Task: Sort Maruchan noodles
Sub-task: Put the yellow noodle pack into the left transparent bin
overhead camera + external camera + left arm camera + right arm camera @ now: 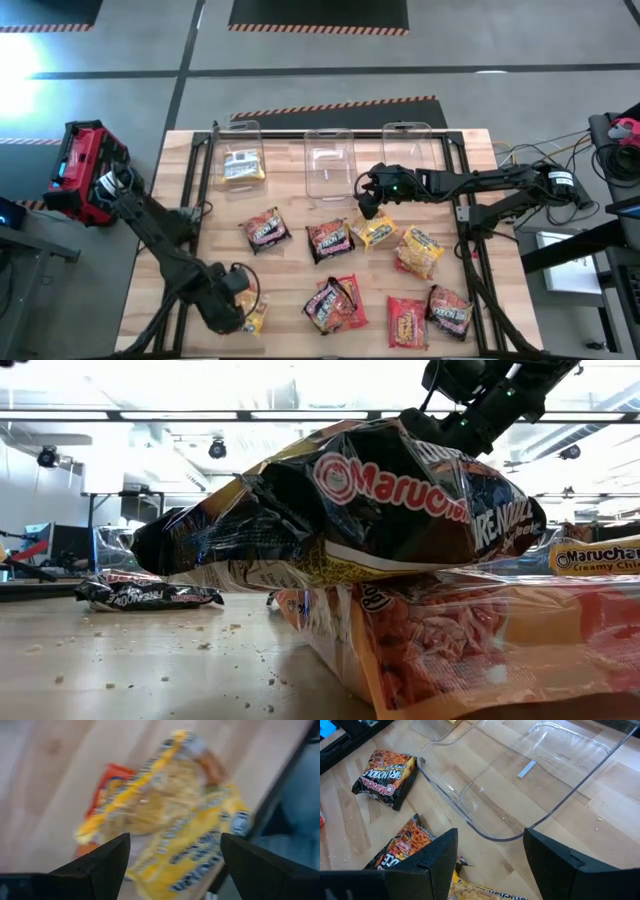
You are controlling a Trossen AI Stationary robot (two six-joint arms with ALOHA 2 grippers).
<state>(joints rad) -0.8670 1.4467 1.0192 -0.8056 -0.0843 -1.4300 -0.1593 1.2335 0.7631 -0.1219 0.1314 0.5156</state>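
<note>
Several Maruchan packets lie flat on the wooden table: dark ones [265, 230] [328, 240], yellow ones [375, 230] [420, 250], a red one [407, 320]. One yellow packet [240, 165] lies in the left clear bin. My left gripper [235, 300] is open near the table's near left corner, its fingers on either side of a yellow packet [170, 815] [255, 318], with no contact showing. My right gripper [490, 832] is open above the table's middle, over the near rim of the middle bin [520, 785], with a yellow packet [480, 892] just below it.
Three clear bins stand along the far edge: left [238, 140], middle [330, 175], right [410, 140]. More packets lie near the near edge [335, 305] [450, 310]; in the low view a dark one [340, 510] rests on an orange one [480, 640]. Black frame rails run along both table sides.
</note>
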